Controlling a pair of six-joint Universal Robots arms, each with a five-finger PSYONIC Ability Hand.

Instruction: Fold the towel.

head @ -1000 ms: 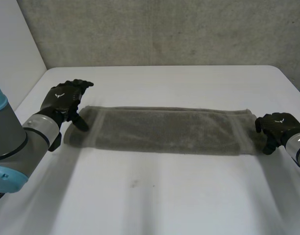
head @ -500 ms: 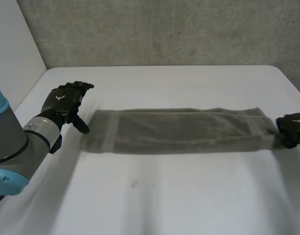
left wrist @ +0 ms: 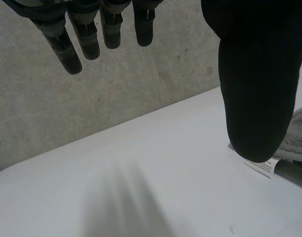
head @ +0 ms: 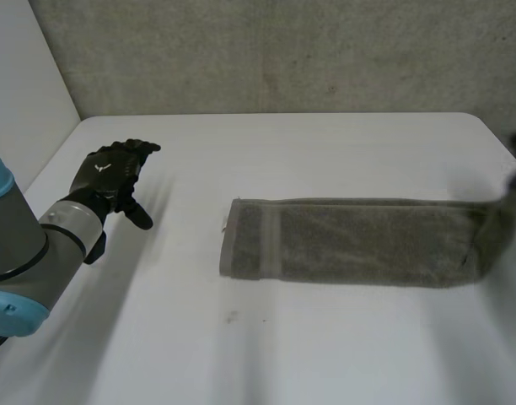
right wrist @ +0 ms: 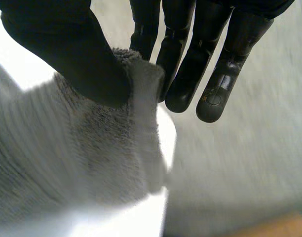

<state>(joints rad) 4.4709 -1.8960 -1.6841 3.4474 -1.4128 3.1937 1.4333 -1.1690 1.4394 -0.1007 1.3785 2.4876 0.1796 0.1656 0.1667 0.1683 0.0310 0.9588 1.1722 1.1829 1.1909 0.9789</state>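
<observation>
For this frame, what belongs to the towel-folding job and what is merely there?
Job: towel, a long strip; right hand, pinching its end; left hand, open, clear of it.
Merely there: white table; grey wall behind it.

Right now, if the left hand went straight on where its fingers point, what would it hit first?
Probably nothing nearby: the left hand points over the table toward the grey wall; the towel lies off to its thumb side.
</observation>
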